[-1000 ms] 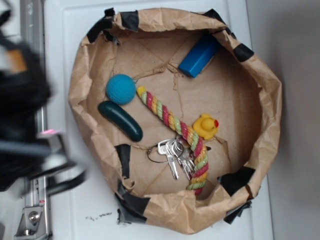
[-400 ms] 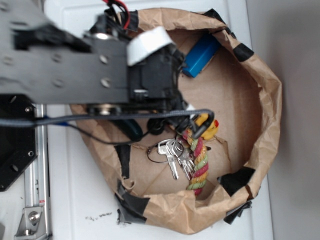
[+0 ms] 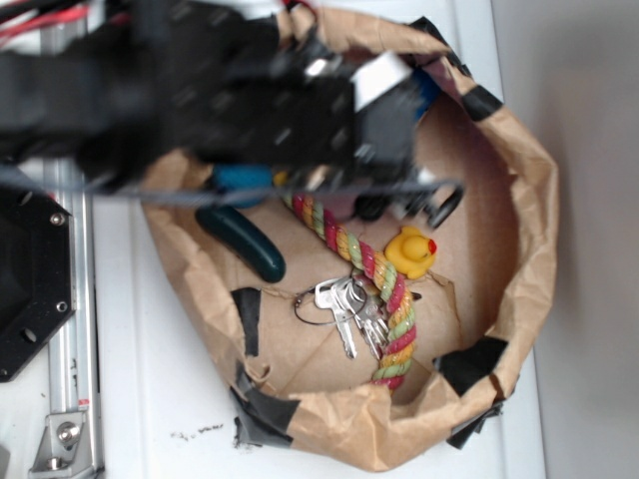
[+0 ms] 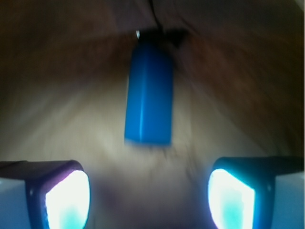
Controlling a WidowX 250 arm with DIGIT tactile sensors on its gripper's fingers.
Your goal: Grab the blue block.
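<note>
In the wrist view the blue block (image 4: 149,93) lies lengthwise on the brown paper floor, straight ahead of my gripper (image 4: 150,200) and apart from it. The jaws stand wide open, and the two lit fingertips (image 4: 66,198) frame bare paper with nothing between them. From the exterior view my blurred black arm (image 3: 250,100) reaches from the left across the top of the paper basin. It covers nearly all of the blue block (image 3: 427,88), of which only a blue sliver shows at the arm's far end.
The crumpled paper basin (image 3: 534,200) also holds a dark green oblong (image 3: 243,242), a teal ball (image 3: 243,178) half under the arm, a striped rope (image 3: 364,264), a yellow duck (image 3: 410,251) and keys (image 3: 344,304). Its raised walls ring everything.
The arm swung in from the left over the basin, then moved up and to the right, so it now covers the blue block and has uncovered the duck and rope.
</note>
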